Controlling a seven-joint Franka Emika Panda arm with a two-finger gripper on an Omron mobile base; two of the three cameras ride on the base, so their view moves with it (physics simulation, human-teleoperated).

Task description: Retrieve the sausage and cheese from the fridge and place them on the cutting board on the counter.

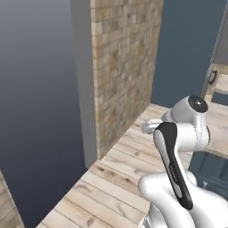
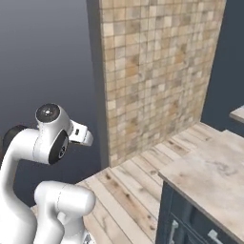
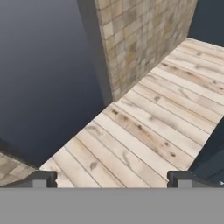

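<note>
Jaws stand fully apart, holding nothing; your gripper [image 3: 109, 181] looks over bare floor [image 3: 144, 127], with the counter [image 2: 209, 176] off beside them.

White arm [image 1: 178, 178] folded at the elbow, pincer [image 3: 111, 178] wide open, empty, aimed downward.

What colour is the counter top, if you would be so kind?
The counter top is beige marbled stone, clearest in the right base view.
</note>
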